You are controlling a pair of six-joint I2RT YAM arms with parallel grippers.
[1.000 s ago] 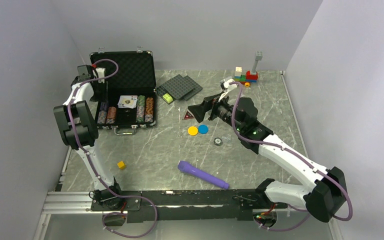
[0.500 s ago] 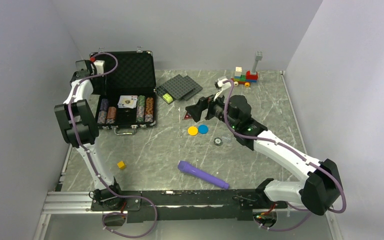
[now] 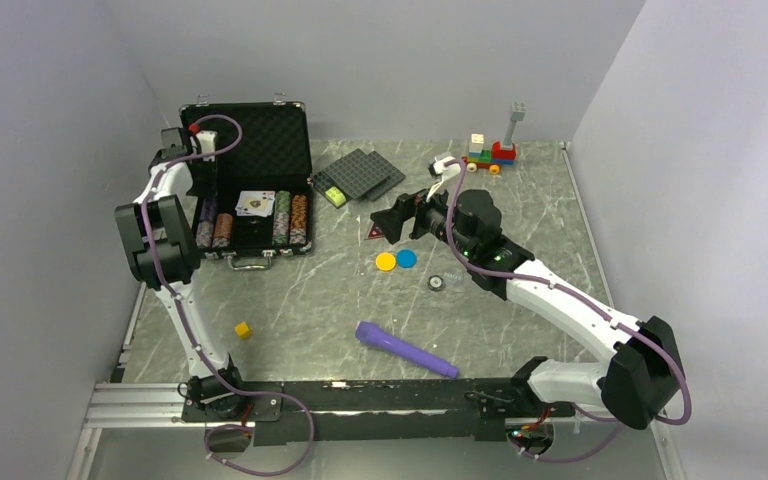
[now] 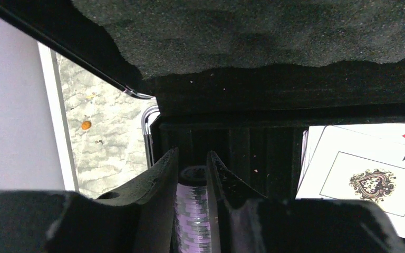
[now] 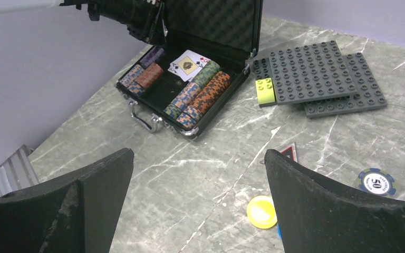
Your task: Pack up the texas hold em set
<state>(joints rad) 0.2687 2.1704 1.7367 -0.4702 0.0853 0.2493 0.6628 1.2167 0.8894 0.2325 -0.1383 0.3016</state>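
Case point(image 3: 260, 150) sits open, far left; cards point(image 5: 187, 64) and chip stacks point(image 5: 200, 95) are slotted. Left gripper point(image 4: 192, 158) pinches purple chip stack point(image 4: 192, 211) inside it. Right gripper point(image 5: 198, 155) gapes wide, empty. Outstanding at centre: yellow disc point(image 3: 386, 261), blue disc point(image 3: 406, 258), dark red triangle point(image 3: 375, 232), loose chip point(image 5: 376, 182); then closing.

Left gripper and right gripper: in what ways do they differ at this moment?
Opening: the left gripper stands narrow, closely flanking a purple chip stack; whether it already presses the stack cannot be told. The right gripper stands wide and empty. Place: the left gripper is inside the open case; the right gripper hangs above the table, near the yellow disc. Both are black.
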